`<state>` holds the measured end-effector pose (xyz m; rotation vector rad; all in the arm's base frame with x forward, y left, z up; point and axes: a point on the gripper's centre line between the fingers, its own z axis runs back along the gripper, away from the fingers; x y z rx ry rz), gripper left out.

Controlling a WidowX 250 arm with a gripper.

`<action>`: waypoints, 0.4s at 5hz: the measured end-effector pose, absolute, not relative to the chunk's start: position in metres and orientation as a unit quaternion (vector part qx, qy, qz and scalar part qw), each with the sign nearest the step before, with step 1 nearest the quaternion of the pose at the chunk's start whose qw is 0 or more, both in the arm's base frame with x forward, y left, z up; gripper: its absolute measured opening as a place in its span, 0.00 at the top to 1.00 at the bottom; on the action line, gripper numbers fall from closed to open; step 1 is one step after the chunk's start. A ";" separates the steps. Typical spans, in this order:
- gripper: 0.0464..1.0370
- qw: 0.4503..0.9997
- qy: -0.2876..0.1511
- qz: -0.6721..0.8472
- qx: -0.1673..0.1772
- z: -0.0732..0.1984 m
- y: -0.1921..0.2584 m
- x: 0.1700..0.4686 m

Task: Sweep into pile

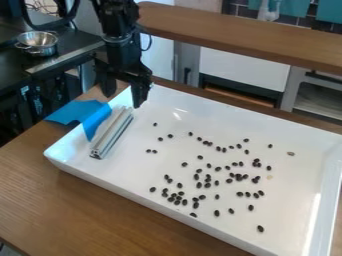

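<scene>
Far left, a metal bowl (38, 42) stands on a dark counter (13, 64) behind the wooden bench (40, 195). Next, a blue sheet (79, 113) lies across the left rim of the white tray (107, 180): one part extends outside, the other slopes down inside, just beside the metal bar (112, 134). This bar lies lengthwise along the tray's left side, its near end angled toward the front left corner.

Above the bar's far end hangs the pincer (123, 100), pointing down from the black arm (123, 46). Pincer state: open — fingers spread well apart, no part held between them.

From the middle to the right of the tray, dark beans (178, 201) are scattered. A few lie singly toward the left; the rest form loose clusters, densest near the centre and front, some touching. The beans are not gathered into one pile. Farther right are two lighter pieces — a brownish one (290, 153) and a pale one (270, 177). Behind the tray, a wooden ledge (240, 41) runs toward the right edge of view.
</scene>
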<state>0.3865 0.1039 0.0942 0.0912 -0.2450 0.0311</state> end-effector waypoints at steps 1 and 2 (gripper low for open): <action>0.04 0.994 -0.102 0.019 0.040 0.079 0.103 0.384; 0.04 0.993 -0.097 0.044 0.054 0.077 0.102 0.384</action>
